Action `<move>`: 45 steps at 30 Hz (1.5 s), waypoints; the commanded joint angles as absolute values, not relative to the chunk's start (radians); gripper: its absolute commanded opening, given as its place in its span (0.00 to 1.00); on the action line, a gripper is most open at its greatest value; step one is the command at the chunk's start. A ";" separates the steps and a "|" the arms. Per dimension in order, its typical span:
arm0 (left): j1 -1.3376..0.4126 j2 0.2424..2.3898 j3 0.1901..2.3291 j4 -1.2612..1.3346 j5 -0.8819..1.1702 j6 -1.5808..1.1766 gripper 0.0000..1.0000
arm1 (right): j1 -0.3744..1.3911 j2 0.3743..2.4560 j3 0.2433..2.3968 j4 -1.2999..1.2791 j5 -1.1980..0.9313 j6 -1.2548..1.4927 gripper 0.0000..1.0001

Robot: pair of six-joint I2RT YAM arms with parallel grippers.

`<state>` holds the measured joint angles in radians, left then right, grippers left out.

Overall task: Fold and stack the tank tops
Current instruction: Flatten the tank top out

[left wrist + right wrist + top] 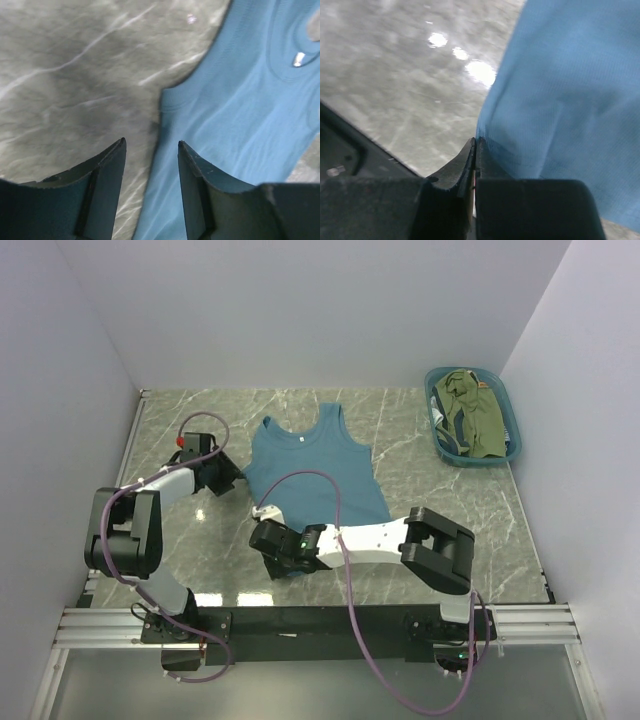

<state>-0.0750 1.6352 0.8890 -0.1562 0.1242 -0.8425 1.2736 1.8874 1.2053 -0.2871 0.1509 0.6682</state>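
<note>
Now: Teal Top Flat, Hem Corner Clamped

On the marble table (200, 540), the plain teal-blue tank top (315, 465) lies spread flat, straps far, faintly rippled. My right claw (474, 142) is pinched closed on its near-left hem corner. My left claw (150, 145) stands part-open, astride its left edge.

Soft, even overhead light fills the top view, casting faint shadows beneath the arms (370, 538) on the marble table (450, 500). In the right wrist view, bright glare spots (480, 71) flare off the stone; the dark fingers (452, 175) sit blurred while the teal-blue tank top (570, 90) shows its weave. The left wrist view looks soft, its marble veins smeared.
</note>
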 commanded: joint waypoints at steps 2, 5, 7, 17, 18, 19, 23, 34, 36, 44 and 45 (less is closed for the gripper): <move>-0.092 1.643 0.881 -0.040 0.153 -0.871 0.52 | 1.269 1.821 1.198 -0.215 0.074 0.686 0.00; -0.107 1.683 0.907 -0.038 0.134 -0.871 0.50 | 1.264 1.807 1.193 -0.215 0.069 0.693 0.00; -0.115 1.721 0.937 -0.060 0.117 -0.867 0.49 | 1.261 1.792 1.184 -0.216 0.069 0.698 0.00; -0.132 1.810 1.014 -0.103 0.028 -0.868 0.14 | 1.255 1.766 1.195 -0.241 0.045 0.719 0.00; -0.132 1.813 1.022 -0.121 0.019 -0.870 0.08 | 1.255 1.767 1.196 -0.241 0.038 0.724 0.00; -0.132 1.810 1.032 -0.130 0.005 -0.871 0.03 | 1.255 1.776 1.197 -0.241 0.032 0.730 0.00; -0.132 1.766 1.035 -0.166 -0.081 -0.893 0.00 | 1.258 1.812 1.209 -0.218 0.003 0.747 0.00; -0.149 1.739 1.140 -0.277 -0.161 -0.862 0.00 | 1.249 1.832 1.264 -0.172 -0.106 0.767 0.00; -0.163 1.755 1.181 -0.297 -0.172 -0.856 0.01 | 1.229 1.787 1.206 -0.134 -0.130 0.779 0.00; -0.276 1.838 1.334 -0.382 -0.230 -0.850 0.01 | 1.125 1.634 1.010 -0.034 -0.161 0.821 0.00; -0.285 1.860 1.368 -0.399 -0.236 -0.850 0.00 | 1.115 1.605 0.968 -0.026 -0.163 0.824 0.00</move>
